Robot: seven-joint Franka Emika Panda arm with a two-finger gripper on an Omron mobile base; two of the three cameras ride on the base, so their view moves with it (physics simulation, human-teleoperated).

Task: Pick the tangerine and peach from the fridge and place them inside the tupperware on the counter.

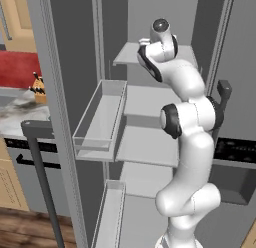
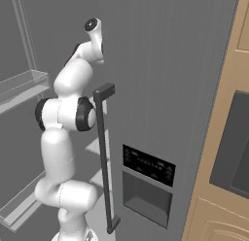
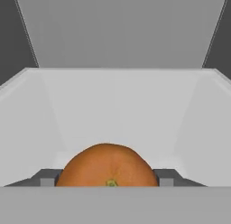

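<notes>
Hand view: the tangerine sits between the two fingertips of the hand, on a white fridge shelf. Fingers flank it; a firm grip I cannot tell. Step: picking. Next, I judge, close firmly and lift out.

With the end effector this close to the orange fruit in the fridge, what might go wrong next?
1. The round orange tangerine sits between the end effector fingertips; whether they grip it is unclear, so it may slip on lifting.
2. Withdrawing, the white arm might knock the clear door bin of the tall grey fridge.
</notes>
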